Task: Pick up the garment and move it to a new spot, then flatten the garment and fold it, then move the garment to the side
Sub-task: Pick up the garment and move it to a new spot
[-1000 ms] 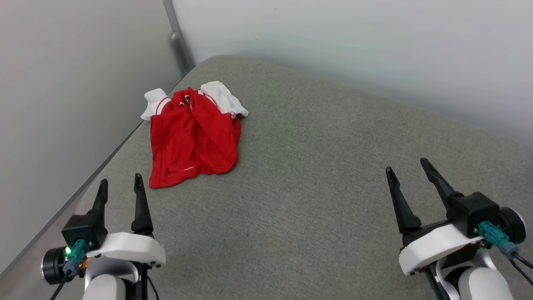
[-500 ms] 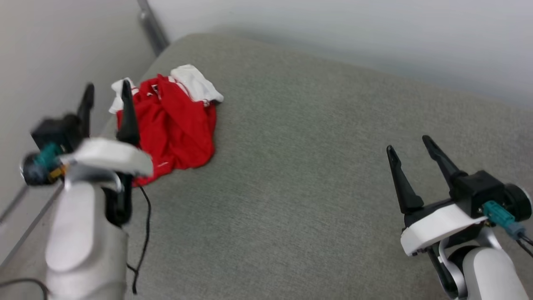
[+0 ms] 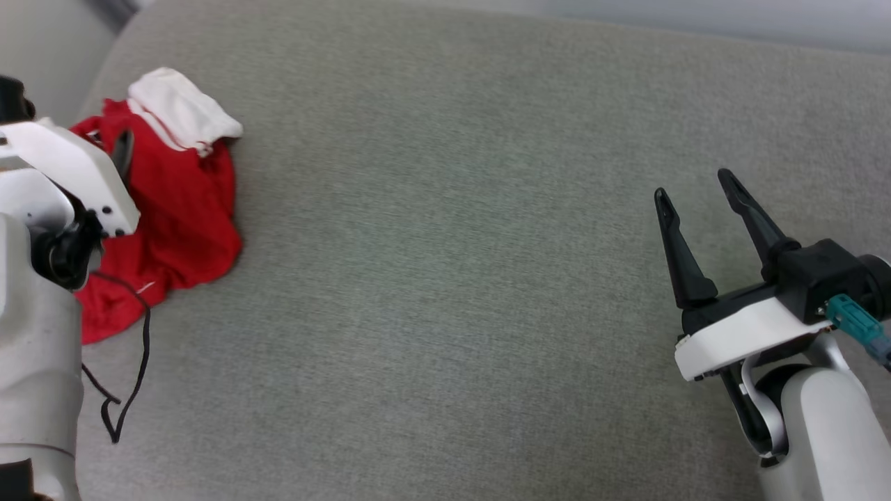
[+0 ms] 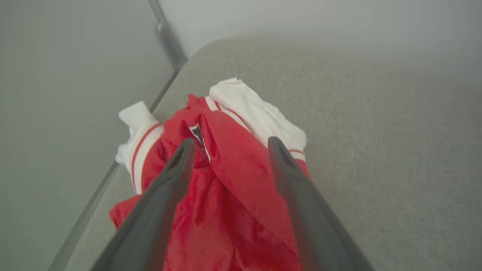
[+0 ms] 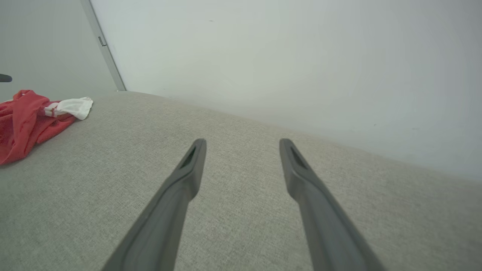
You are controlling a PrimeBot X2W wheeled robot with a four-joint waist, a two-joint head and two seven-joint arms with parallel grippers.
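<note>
Item: red jersey (image 3: 181, 209) with white sleeves, crumpled in a heap at the left edge of the grey fabric cushion (image 3: 445, 278), beside the wall (image 4: 56, 94); step in hand, as judged: the first pick-up, not yet made. Left gripper (image 4: 230, 145): fingers apart, poised at the neck end of the heap, nothing held; right gripper (image 3: 694, 186): fingers apart, empty, well apart from the jersey. Next move calls for: sinking the left fingers around a raised fold; closing on enough cloth to lift the whole heap.
</note>
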